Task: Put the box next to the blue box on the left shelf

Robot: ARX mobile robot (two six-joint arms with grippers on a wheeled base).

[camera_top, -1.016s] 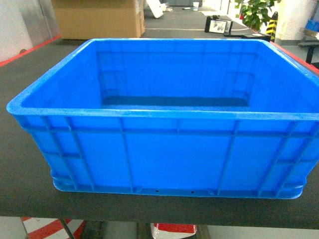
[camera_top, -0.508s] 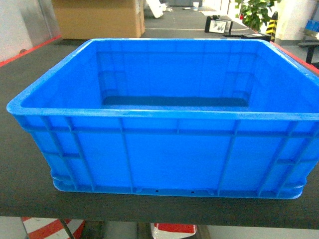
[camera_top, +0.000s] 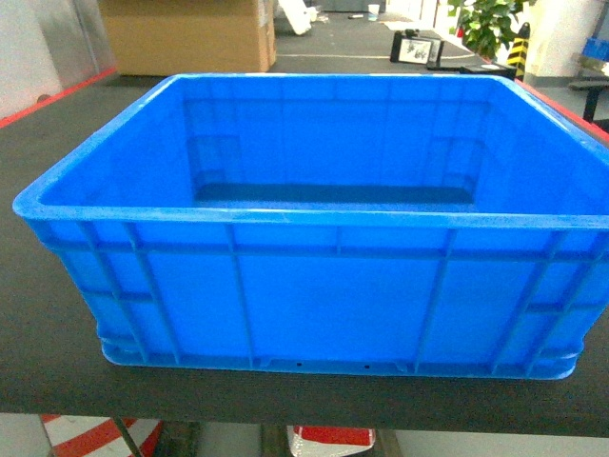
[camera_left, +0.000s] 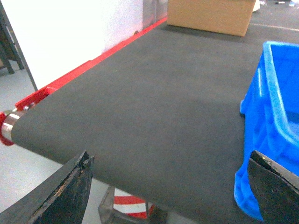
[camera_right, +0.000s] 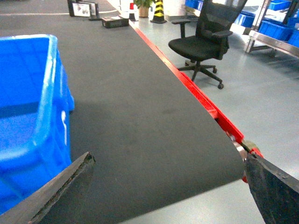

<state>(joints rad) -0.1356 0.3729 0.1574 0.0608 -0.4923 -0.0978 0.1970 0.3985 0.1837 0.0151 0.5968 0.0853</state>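
The box (camera_top: 324, 305), a large bright-blue ribbed crate with nothing inside, stands on a dark conveyor belt (camera_top: 38, 286) and fills the head view. Its left corner (camera_left: 271, 116) shows in the left wrist view and its right wall (camera_right: 32, 116) in the right wrist view. My left gripper (camera_left: 170, 186) hangs open at the belt's near end, left of the box. My right gripper (camera_right: 168, 182) hangs open at the near end, right of the box. Neither holds anything. Neither gripper shows in the head view. The left shelf is out of view.
Red rails (camera_left: 79, 70) edge the belt on both sides. A cardboard box (camera_top: 190, 33) stands beyond the belt's far left. A black office chair (camera_right: 205, 37) stands on the floor to the right. A red-white striped base (camera_left: 131, 207) sits under the belt.
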